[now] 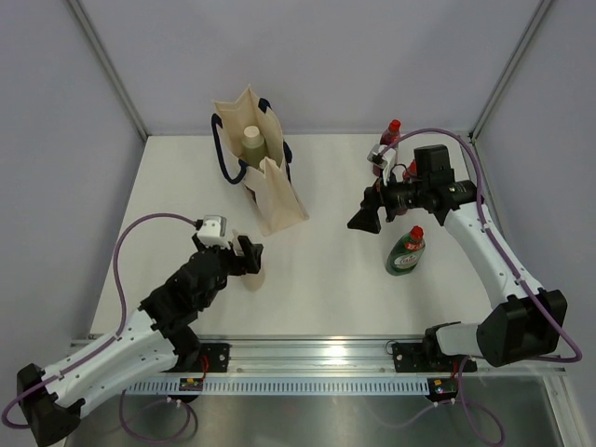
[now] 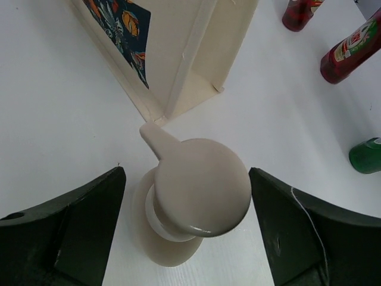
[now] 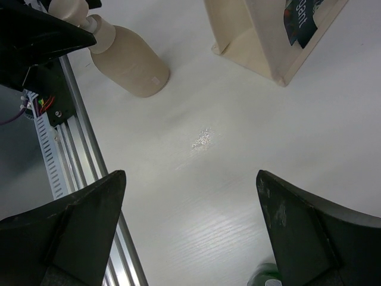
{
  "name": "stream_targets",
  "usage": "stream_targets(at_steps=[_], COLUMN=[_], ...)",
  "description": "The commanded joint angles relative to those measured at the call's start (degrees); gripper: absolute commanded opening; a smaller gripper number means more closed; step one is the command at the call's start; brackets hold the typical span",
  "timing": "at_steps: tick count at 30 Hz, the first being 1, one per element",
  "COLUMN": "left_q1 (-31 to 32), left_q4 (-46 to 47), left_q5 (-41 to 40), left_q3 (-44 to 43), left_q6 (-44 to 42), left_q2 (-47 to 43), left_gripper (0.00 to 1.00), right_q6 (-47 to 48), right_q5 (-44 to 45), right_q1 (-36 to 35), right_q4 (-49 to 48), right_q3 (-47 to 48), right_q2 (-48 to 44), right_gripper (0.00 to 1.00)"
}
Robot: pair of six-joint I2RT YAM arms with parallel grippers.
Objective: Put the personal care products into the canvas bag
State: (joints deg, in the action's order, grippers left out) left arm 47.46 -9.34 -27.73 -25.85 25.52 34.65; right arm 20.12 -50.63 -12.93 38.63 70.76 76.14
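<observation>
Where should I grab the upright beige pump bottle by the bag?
On the pinkish-beige cylindrical bottle, the body below the pump head, from the side: it stands upright, and the spout points toward the cream canvas bag, clear of both fingers.

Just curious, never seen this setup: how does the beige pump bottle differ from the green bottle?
The beige pump bottle has a pale pump head; the green bottle has a red cap and a label. The beige one stands between the open fingers of the left gripper; the green one stands free. Both are upright.
</observation>
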Motion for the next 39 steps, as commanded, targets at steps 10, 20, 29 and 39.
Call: stream_targets(at_steps=[10, 20, 29, 39], left_q1=[0.6, 0.6, 0.5, -2.4], left_q4=[8.9, 16.4, 5.5, 11.8], left_q5=[-4.3, -2.1, -3.2, -1.9], left_q3=[7.1, 7.0, -5.5, -20.3], left_q6=[3.3, -2.8, -5.6, 0.7], left_q2=[4.2, 10.7, 4.9, 11.5], left_gripper=[0.83, 0.05, 0.0, 0.0], right_q6=[0.0, -0.3, -1.0, -2.3], right_q5=[-1.5, -1.4, -2.0, -2.6], right_q1=[0.4, 0.4, 0.4, 0.4], right_q4=[-0.8, -1.2, -1.1, -1.8], right_q3=[-0.5, -1.5, -1.1, -1.4], right_q2=[-1.0, -0.8, -0.7, -1.2], right_gripper=[0.99, 0.99, 1.0, 1.0])
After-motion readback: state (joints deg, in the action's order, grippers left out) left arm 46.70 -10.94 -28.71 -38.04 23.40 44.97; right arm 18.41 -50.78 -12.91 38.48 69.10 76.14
